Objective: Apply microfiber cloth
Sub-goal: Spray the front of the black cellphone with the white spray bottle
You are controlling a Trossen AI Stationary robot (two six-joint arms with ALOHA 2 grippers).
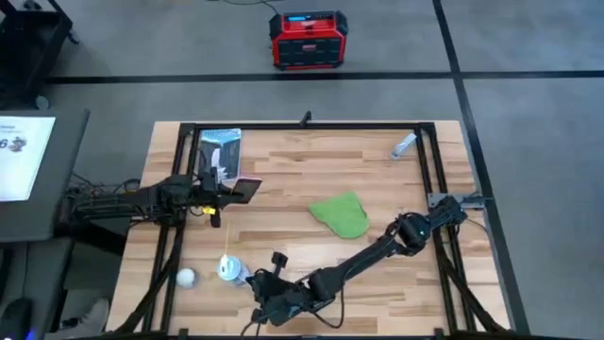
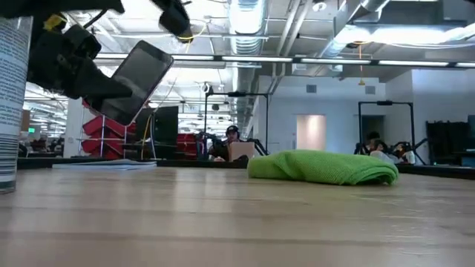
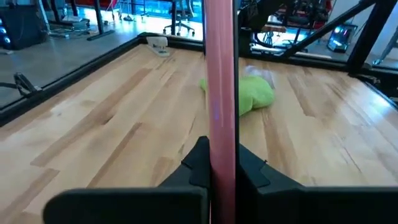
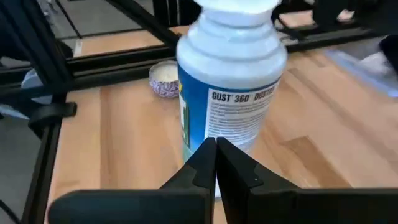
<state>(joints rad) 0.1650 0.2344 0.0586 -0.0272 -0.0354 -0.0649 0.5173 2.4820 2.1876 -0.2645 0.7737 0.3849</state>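
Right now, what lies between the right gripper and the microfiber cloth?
Only bare wooden table, per the high view; right gripper is beside the can, microfiber cloth apart.

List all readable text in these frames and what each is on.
"GUST 360 DUSTER": on the white spray can in front of the right gripper; the last letters are cut off.
A "6": on the white sheet left of the table; the rest is too small to read.
Print on the packet and the red box: unreadable.
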